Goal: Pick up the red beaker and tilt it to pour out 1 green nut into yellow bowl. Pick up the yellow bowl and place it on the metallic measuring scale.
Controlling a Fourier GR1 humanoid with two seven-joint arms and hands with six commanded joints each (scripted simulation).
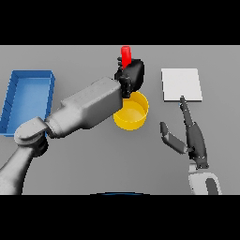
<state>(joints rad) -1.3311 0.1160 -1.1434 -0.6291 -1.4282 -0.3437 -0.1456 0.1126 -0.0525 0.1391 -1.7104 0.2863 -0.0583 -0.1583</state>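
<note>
Left hand had fingers curled round red beaker, held above yellow bowl's far rim, mid-surface. Right hand lay idle, fingers spread, near scale. You should tilt slowly, mouth over bowl centre; stop after one nut.

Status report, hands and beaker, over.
Left hand shut on red beaker, above yellow bowl. Right hand open, idle near scale. Nothing blocking the bowl.

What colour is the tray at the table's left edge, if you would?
Blue, inside and out; the tray shows only in the head view.
</note>
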